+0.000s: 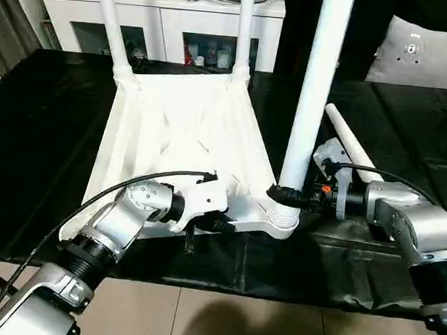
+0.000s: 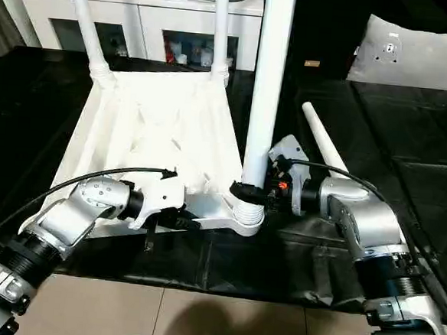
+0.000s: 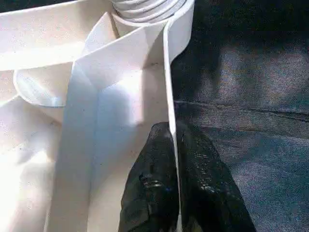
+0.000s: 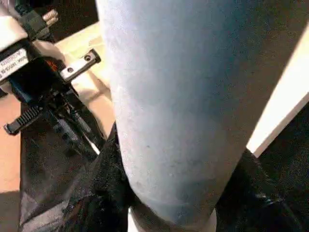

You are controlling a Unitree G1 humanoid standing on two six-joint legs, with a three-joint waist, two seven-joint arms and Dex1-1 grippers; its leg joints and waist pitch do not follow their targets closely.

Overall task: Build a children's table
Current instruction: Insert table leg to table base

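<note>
1. The three upright legs, e.g. the near leg (image 1: 315, 89), are cut off by the top edge; their upper ends cannot be seen.
2. The items behind the cabinet (image 1: 161, 14) glass are too small to identify.
3. The right gripper (image 1: 285, 195) fingers wrap the near leg base; the far side is hidden.
4. The loose leg (image 1: 348, 142) has its lower end hidden behind the right arm.
</note>
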